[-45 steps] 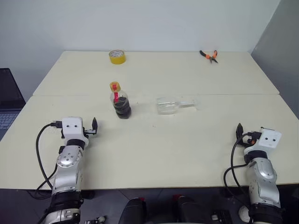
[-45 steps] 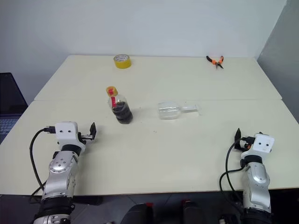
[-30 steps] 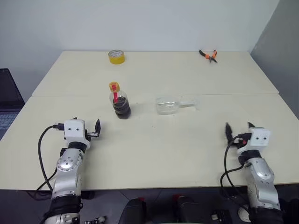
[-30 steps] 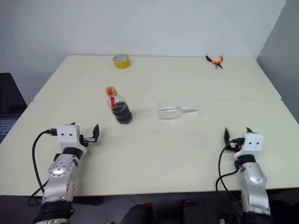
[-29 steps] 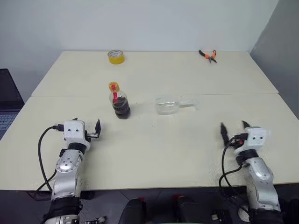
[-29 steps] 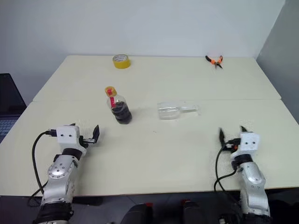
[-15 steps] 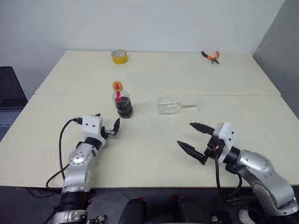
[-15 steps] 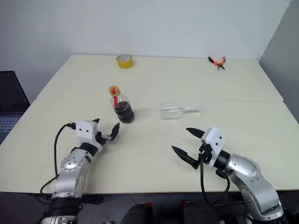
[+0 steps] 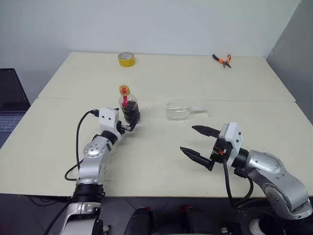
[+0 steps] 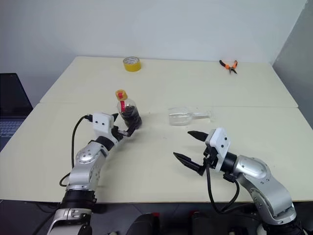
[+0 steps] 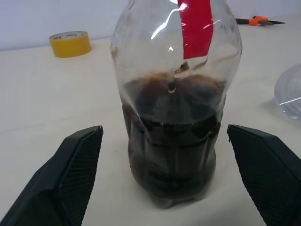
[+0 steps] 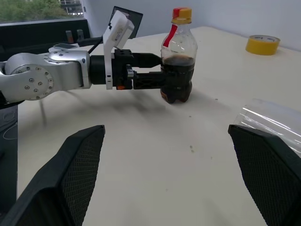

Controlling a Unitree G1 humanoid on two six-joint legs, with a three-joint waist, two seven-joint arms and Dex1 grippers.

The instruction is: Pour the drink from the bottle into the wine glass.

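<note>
The bottle [image 9: 127, 105] stands up straight on the pale table [image 9: 161, 147], a little left of the middle of the left eye view. It has a yellow-orange cap and a red label on its neck. The drink [image 11: 171, 146] inside is dark, almost black, and fills the lower half.

The left gripper [image 9: 128, 121] is right at the bottle. Its two black fingers are spread wide apart. In the left wrist view one finger [image 11: 70, 176] is in the lower left corner and the other is in the lower right corner, and the bottle stands in the middle between them. There is a gap on each side, so the fingers are not squeezing the bottle. In the right wrist view the fingers reach along both sides of the bottle's dark lower part.

The wine glass [image 9: 178, 109] lies on its side, just right of the middle of the left eye view. Its bowl points to the bottle and its foot points to the right. It is empty and a little way from the bottle.

The right gripper [image 9: 200, 143] is in the lower right part of the left eye view, below the wine glass. Its fingers are wide open too, and it holds nothing. It points to the left and is well apart from the glass.

A yellow tape roll [image 9: 125, 59] sits near the top of the picture. Orange pliers [image 9: 221, 59] lie at the upper right.
</note>
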